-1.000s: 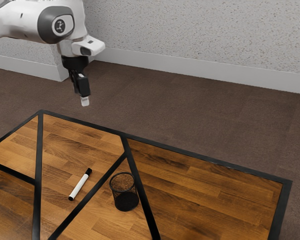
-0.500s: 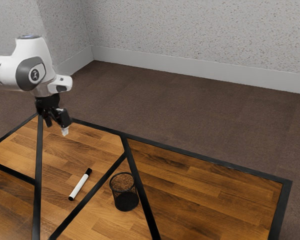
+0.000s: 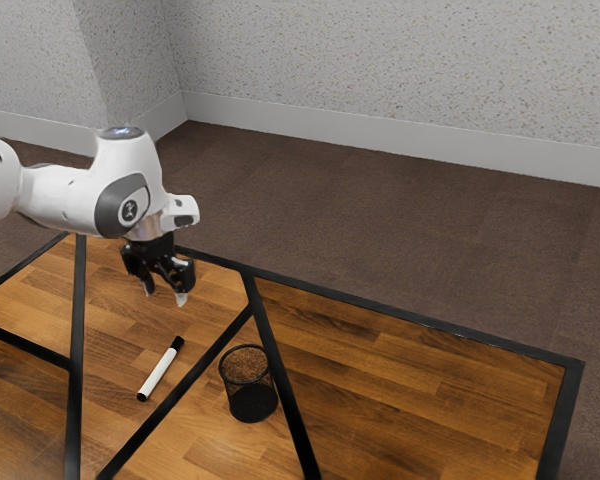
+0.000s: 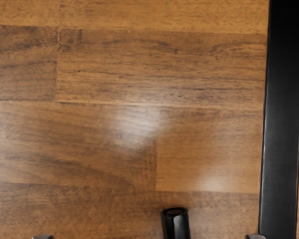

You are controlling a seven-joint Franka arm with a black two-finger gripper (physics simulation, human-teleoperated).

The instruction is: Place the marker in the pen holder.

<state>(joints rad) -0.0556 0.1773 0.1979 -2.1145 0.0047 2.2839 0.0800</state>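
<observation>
Fingers (image 3: 166, 294): standing wide open above the tabletop (image 3: 410, 390), holding nothing; bare space is showing between the two tips. Only one arm (image 3: 70, 198) is working here, so there is no choice of hand.

Marker (image 3: 159, 374): lying flat on the tabletop, lower than the fingers, its black cap (image 4: 175, 226) being the end nearer them. In the exterior view its long axis is running slantwise, from the cap down toward the exterior view's left. The pen holder (image 3: 248, 392) is standing upright near it, beyond a black strip (image 3: 178, 392).

Key relation: in the wrist view the cap is appearing between the two tips, and the long axis is running roughly square to the line joining them. The fingers are thus straddling the barrel's direction, so I am judging that little turning is needed. The cap is sitting off centre, nearer one tip.

Step in hand, as judged: approaching for the pick. The next move is calling for a small sideways correction, a shift along the axis from cap toward mid-barrel, then lowering. Risk: closing off centre could be rolling the marker, or pinching only the cap and leaving the barrel swinging.
</observation>
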